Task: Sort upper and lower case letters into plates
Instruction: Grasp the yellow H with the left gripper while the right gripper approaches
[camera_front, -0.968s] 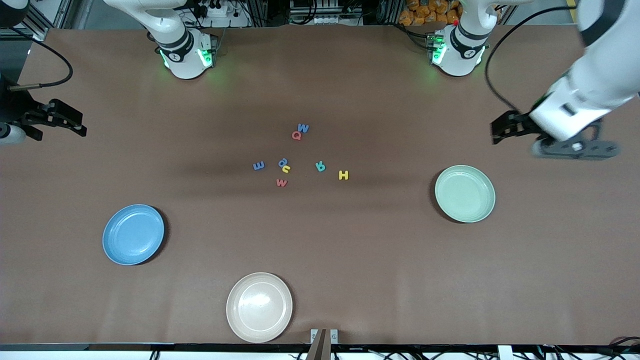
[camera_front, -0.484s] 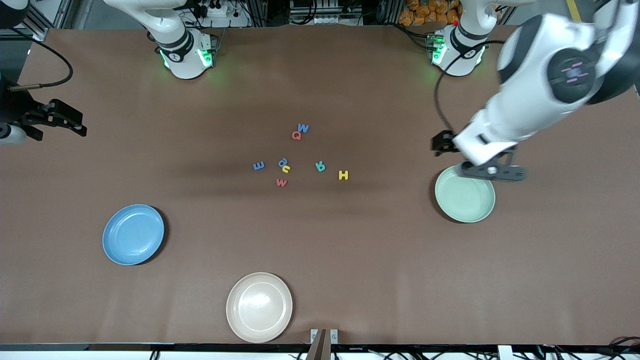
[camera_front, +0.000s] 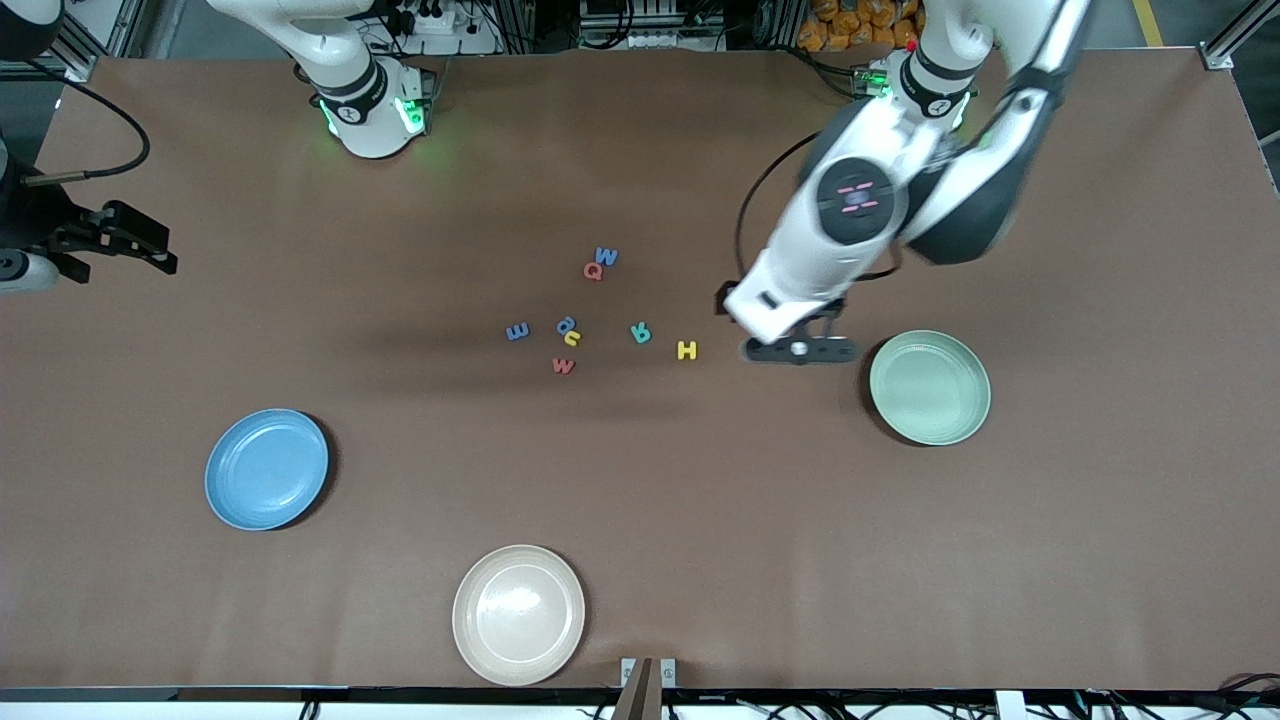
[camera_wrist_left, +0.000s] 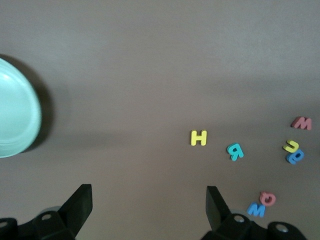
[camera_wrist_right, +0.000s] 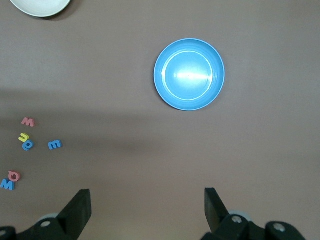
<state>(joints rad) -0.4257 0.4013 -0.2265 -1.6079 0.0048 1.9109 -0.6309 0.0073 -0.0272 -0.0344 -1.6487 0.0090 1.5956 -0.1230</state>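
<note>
A: How is the table (camera_front: 1100, 560) looking, biggest things first?

B: The mint green plate (camera_front: 930, 387) is sitting toward the left arm's end, the blue plate (camera_front: 266, 468) toward the right arm's end and nearer the front camera, and a cream plate (camera_front: 518, 613) is lying nearest that camera. All three are showing bare. The letters are lying loose mid-table between the two task plates: a blue M (camera_front: 606, 256) touching a red Q (camera_front: 593, 271), a blue lowercase m, a blue letter (camera_front: 566, 324) touching a yellow one (camera_front: 572, 338), a red W (camera_front: 563, 366), a teal R (camera_front: 641, 333) and a yellow H (camera_front: 686, 350).

A: What is likely going wrong from here?

B: Probably the touching pairs. Fingers closing on one tiny letter are liable to drag or pinch its neighbour too, landing a wrong case in a plate. The cream plate is also inviting a mistaken drop.

A: And the grippers?

B: The left gripper (camera_wrist_left: 147, 207) is hovering over bare table between the yellow H and the mint plate, fingers (camera_wrist_left: 80, 202) spread wide, holding nothing. The right gripper (camera_wrist_right: 146, 207) is waiting at the right arm's end of the table, also spread wide and empty.
</note>
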